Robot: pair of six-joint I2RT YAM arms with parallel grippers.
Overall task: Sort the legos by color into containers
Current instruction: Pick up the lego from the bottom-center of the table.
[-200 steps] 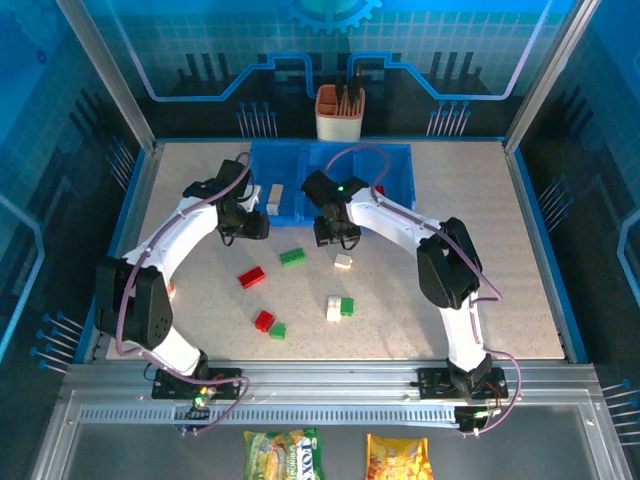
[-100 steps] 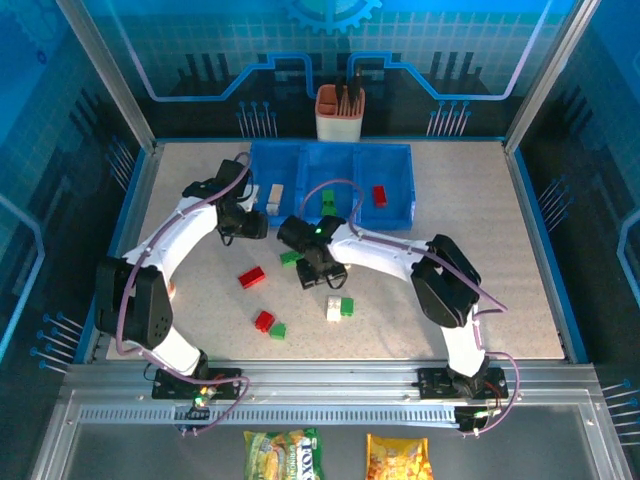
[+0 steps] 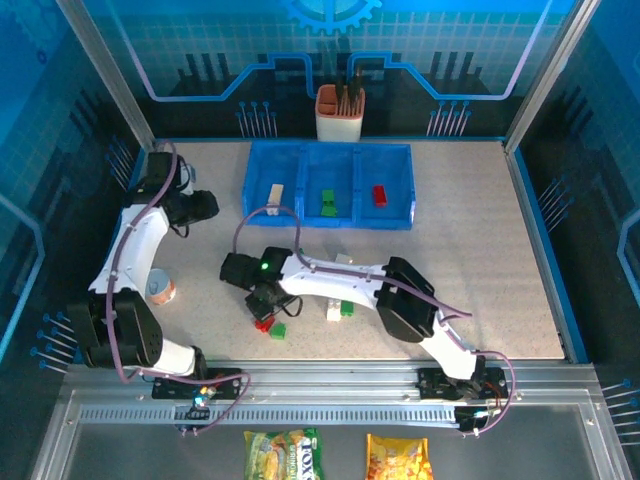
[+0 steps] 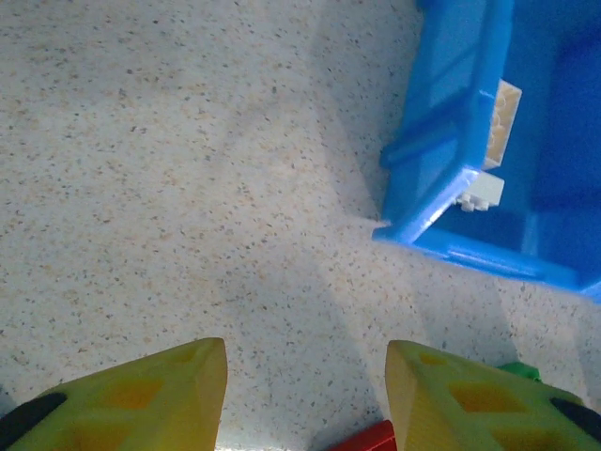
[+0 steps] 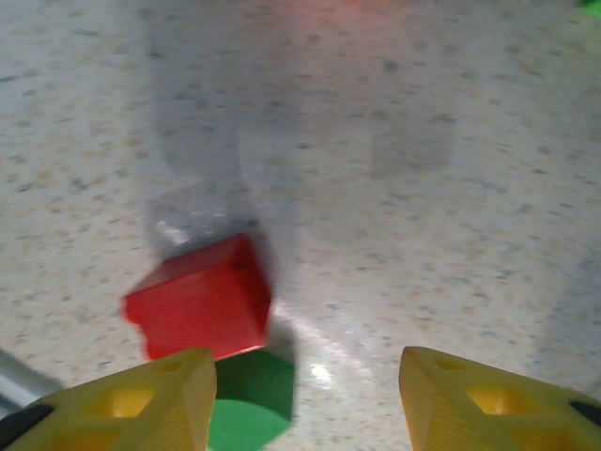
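Pinch likely light, stiff, slick red brick (image 5: 202, 296) across flat sides with spread, empty right gripper (image 5: 308, 376), left gripper (image 4: 305, 362) likewise spread, empty.

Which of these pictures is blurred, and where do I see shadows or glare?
Right wrist view: soft and blurred, the red brick smeared, a small glare spot on the table near it. Left wrist view: sharper, a broad grey shadow beside the blue tray. Top view: evenly lit and sharp.
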